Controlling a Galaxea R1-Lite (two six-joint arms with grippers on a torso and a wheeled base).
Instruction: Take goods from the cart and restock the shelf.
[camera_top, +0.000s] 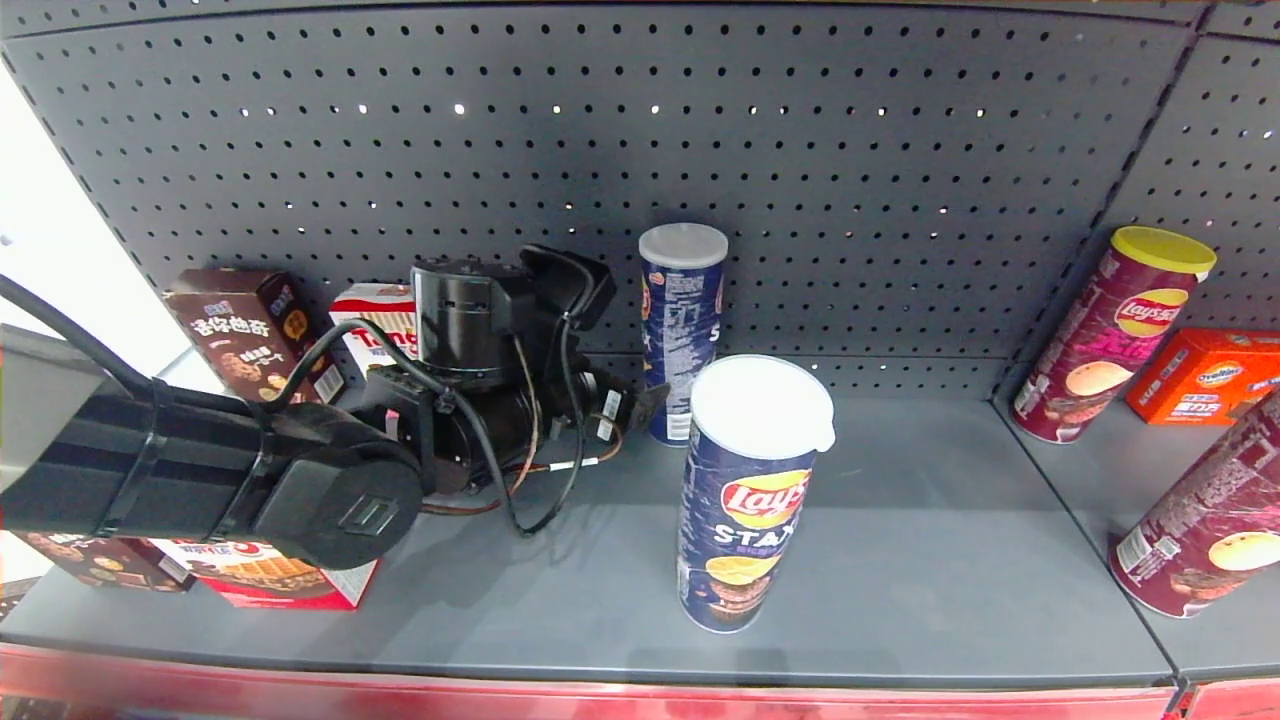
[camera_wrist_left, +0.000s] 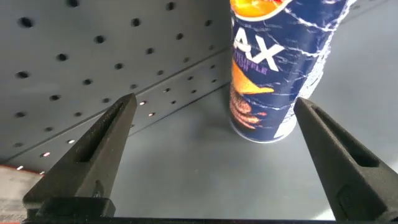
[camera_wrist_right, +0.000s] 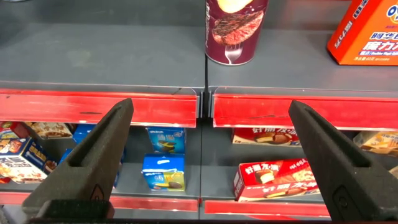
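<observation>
Two blue chip cans stand on the grey shelf (camera_top: 920, 560): one at the front (camera_top: 750, 490), one at the back (camera_top: 685, 330) against the pegboard. My left gripper (camera_top: 635, 400) lies low over the shelf just left of the back can. In the left wrist view that gripper (camera_wrist_left: 214, 102) is open and the blue can (camera_wrist_left: 280, 68) stands just past its fingertips, not between them. My right gripper (camera_wrist_right: 211, 104) is open and holds nothing, facing the shelf's red front edge (camera_wrist_right: 143, 99), with a maroon can (camera_wrist_right: 236, 28) and an orange box (camera_wrist_right: 373, 31) above it.
Brown and red-white snack boxes (camera_top: 250, 330) stand at the left beside my arm. Maroon cans (camera_top: 1110, 340) and an orange box (camera_top: 1205, 375) fill the right bay behind a divider. Lower shelves hold boxed snacks (camera_wrist_right: 165, 168). Bare shelf lies right of the blue cans.
</observation>
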